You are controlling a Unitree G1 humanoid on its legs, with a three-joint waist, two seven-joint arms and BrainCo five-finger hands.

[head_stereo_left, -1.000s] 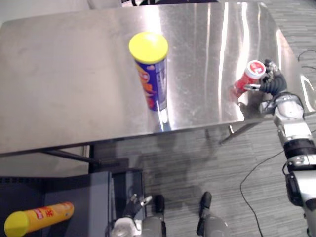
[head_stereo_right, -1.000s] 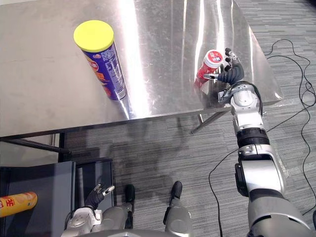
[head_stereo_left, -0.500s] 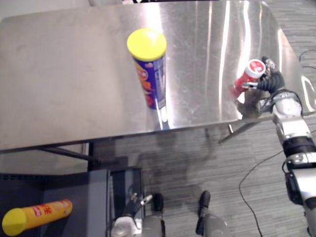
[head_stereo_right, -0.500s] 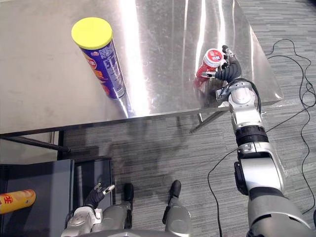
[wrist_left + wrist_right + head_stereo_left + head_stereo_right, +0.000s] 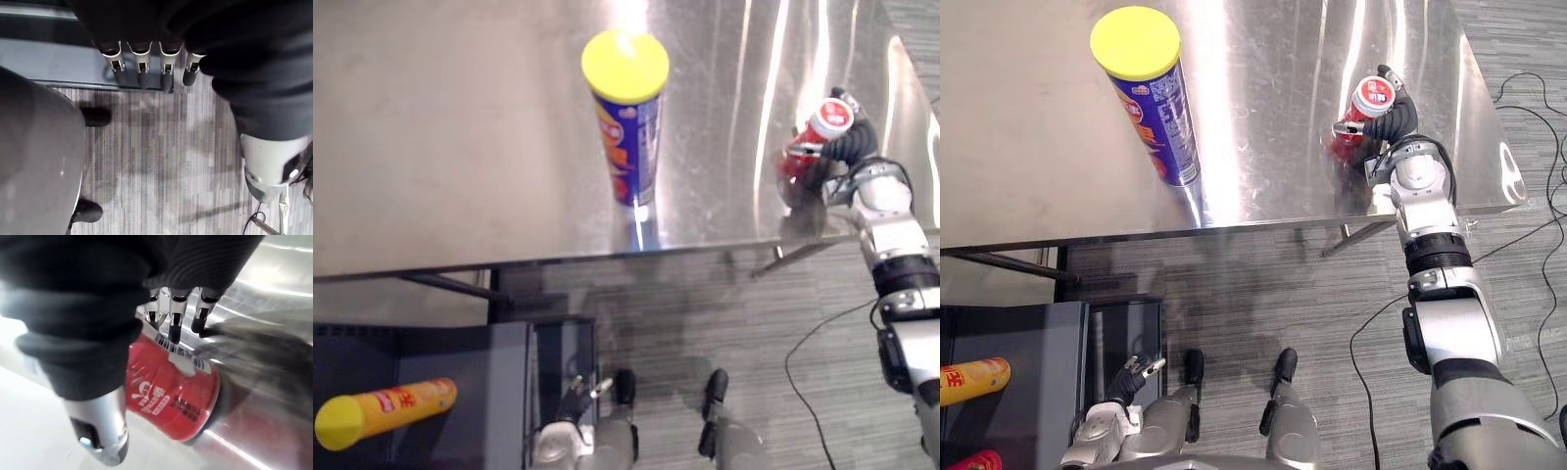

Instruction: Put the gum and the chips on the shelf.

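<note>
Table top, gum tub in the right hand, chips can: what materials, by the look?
Table: brushed metal, probably stainless; streaky mirror glare.
Gum tub, held by the right hand: likely plastic under glossy red film that wrinkles.
Chips can: printed blue tube, perhaps cardboard; yellow lid looks plastic.

Seems a lab or office test room, grey ribbed carpet tiles [image 5: 1263, 294] cover the floor, a large bare steel work table [image 5: 440, 127] with shiny top, a dark shelf unit [image 5: 489, 392] low beside it.
</note>
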